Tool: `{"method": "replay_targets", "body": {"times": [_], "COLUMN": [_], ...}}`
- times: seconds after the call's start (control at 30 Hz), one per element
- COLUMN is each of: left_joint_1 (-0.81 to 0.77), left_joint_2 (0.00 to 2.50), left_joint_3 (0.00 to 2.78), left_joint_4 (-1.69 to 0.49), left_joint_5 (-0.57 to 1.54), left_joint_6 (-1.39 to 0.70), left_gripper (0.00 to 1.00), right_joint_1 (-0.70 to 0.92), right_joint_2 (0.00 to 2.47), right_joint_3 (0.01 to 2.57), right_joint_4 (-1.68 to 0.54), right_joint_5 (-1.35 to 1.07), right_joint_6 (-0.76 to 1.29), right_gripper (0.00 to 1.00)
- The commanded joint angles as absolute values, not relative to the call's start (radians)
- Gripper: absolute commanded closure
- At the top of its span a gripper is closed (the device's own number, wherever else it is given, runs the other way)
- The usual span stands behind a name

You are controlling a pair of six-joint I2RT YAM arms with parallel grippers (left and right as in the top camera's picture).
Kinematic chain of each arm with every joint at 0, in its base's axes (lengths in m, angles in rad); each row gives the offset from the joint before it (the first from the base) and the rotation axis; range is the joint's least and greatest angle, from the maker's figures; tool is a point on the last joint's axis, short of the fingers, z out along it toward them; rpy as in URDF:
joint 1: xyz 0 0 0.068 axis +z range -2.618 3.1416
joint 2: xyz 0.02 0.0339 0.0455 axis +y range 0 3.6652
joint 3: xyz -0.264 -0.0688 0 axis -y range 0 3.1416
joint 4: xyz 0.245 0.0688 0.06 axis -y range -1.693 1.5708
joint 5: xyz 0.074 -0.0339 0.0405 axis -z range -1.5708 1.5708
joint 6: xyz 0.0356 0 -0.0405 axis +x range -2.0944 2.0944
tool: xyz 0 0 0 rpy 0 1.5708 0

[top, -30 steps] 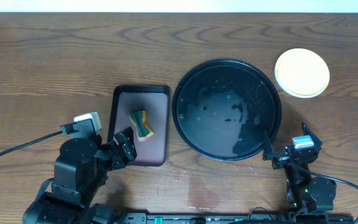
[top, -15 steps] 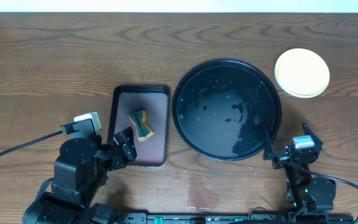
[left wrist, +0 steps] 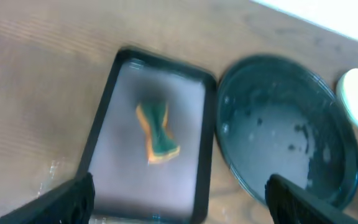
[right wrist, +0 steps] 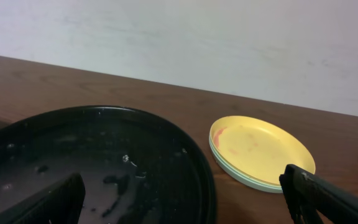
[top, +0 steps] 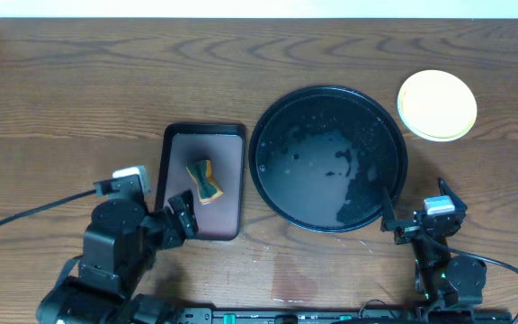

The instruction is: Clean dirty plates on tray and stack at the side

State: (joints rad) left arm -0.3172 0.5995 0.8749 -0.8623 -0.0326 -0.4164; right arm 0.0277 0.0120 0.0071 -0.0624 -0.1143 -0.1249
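Note:
The plates point(top: 436, 105) sit in a stack on the bare table right of the tray, a pale yellow one on top. The right wrist view shows a faint reddish mark on the top plate point(right wrist: 260, 149) and a light blue rim below it. The round black tray point(top: 328, 159) holds only water film and dark specks. My left gripper point(top: 185, 214) is open over the near end of the brown tray. My right gripper point(top: 412, 209) is open at the black tray's near right rim point(right wrist: 194, 168). Nothing lies between either gripper's fingers point(left wrist: 64, 198) point(right wrist: 328, 196).
A dark brown rectangular tray point(top: 176, 184) lies left of the black tray, with a yellow and green sponge point(top: 205, 180) on it. The left wrist view, blurred, shows the sponge point(left wrist: 157, 132) and the black tray point(left wrist: 288, 124). A cable trails left from the left arm.
The left arm has shifted slightly downward. The right arm, the plates and the sponge have not moved.

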Motion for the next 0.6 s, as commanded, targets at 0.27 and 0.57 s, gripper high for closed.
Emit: {"method": "replay_targets", "body": {"times": [0.27,0.57], "left_joint_1": [-0.207,-0.064], "left_joint_2": [0.455,0.232], "left_joint_3": [0.457,0.133], "left_joint_4": [-0.432,-0.004], "left_joint_5": [-0.028,0.134], "left_joint_6": [-0.141,0.029], "left_gripper": [0.12,0.12], "right_joint_1": [0.037,0.037], "right_joint_2": [0.006,0.006], "right_joint_3": [0.006,0.006], "right_joint_4": [-0.067,-0.067], "right_joint_5": [-0.102,-0.102], "right_joint_6": [-0.139,-0.139], "right_gripper": [0.01,0.01]}}
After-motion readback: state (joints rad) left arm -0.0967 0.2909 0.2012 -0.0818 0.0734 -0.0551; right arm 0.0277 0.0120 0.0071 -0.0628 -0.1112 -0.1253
